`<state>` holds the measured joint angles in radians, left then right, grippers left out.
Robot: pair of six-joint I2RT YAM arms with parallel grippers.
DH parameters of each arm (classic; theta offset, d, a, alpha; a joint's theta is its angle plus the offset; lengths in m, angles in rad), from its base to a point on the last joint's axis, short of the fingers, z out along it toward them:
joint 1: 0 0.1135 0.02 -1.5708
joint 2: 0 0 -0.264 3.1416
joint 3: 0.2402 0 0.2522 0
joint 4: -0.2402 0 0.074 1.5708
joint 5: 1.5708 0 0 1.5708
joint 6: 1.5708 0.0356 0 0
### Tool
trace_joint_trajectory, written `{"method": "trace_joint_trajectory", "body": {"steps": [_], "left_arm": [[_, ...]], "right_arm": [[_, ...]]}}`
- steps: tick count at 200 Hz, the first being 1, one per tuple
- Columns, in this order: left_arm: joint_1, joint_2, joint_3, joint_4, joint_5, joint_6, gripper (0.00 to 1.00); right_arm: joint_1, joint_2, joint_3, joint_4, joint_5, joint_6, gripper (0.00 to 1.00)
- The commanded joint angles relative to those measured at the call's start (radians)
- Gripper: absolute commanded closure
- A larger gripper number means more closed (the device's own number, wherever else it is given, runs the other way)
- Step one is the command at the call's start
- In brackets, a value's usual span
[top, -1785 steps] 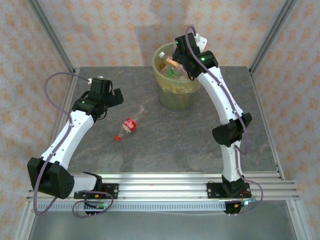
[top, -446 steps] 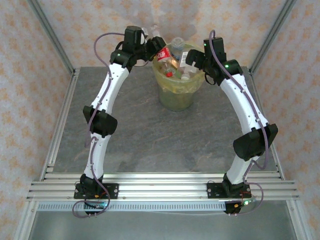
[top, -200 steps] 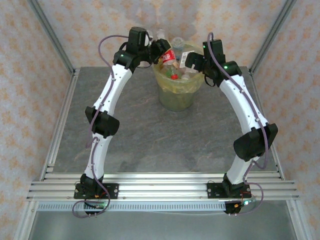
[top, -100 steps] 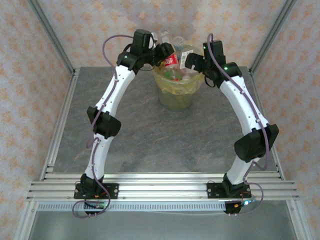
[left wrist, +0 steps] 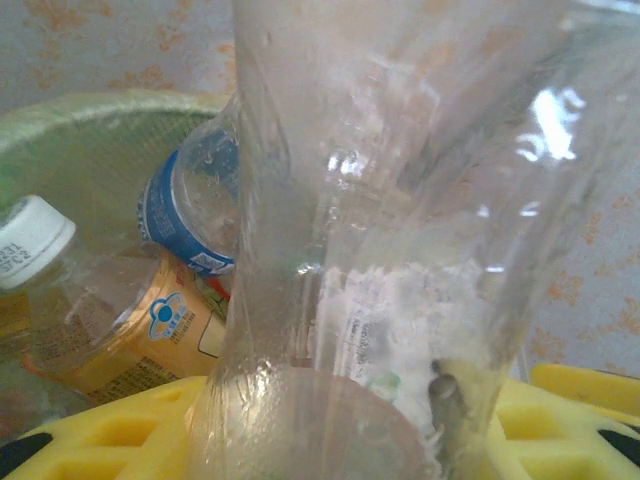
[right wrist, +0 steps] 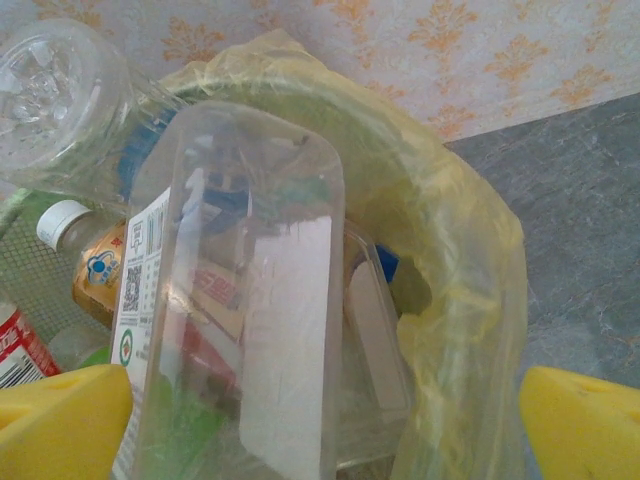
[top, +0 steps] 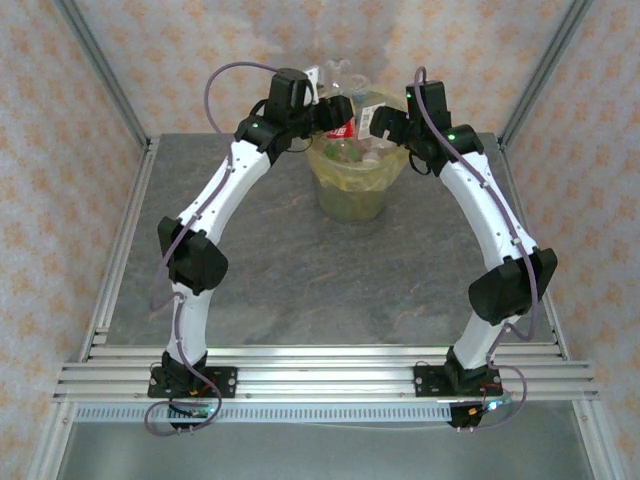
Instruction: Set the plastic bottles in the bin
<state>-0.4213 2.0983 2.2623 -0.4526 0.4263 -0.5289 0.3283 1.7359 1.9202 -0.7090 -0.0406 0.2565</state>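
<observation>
Left gripper [top: 333,112] is clamped on the clear plastic bottle with a red label [top: 345,127], and it has slid right since half a second ago. Back then the bottle was already over the open mouth of the round pale yellow-green bin [top: 352,198]; now it still hangs there. The left arm's elbow has swung lower and further left. In the left wrist view, that bottle's waisted, see-through body stands between the yellow fingers [left wrist: 130,430].

Right gripper [top: 383,127] hasn't budged: it hovers at the bin's right rim with its fingers spread wide apart. A square clear bottle with a white label [right wrist: 240,300] stands between them without spanning the gap.

The bin stands at the far middle of the grey table [top: 300,270], lined with a translucent yellowish bag [right wrist: 465,270] that folds over the rim. It is heaped nearly to the top. A white-capped bottle with an orange label [left wrist: 100,320] lies beside a blue-labelled bottle [left wrist: 185,210] just below the held one.
</observation>
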Motion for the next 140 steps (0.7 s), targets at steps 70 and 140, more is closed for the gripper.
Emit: {"method": "trace_joint_trajectory", "body": {"steps": [70,140], "left_arm": [[-0.001,-0.052,-0.061,-0.023,0.006,0.046,0.48],[0.035,0.048,0.158,-0.254,0.089,-0.182,0.49]], "right_arm": [[0.003,-0.01,0.034,0.002,0.031,-0.018,0.01],[0.004,-0.006,0.039,-0.004,0.029,-0.026,0.01]]}}
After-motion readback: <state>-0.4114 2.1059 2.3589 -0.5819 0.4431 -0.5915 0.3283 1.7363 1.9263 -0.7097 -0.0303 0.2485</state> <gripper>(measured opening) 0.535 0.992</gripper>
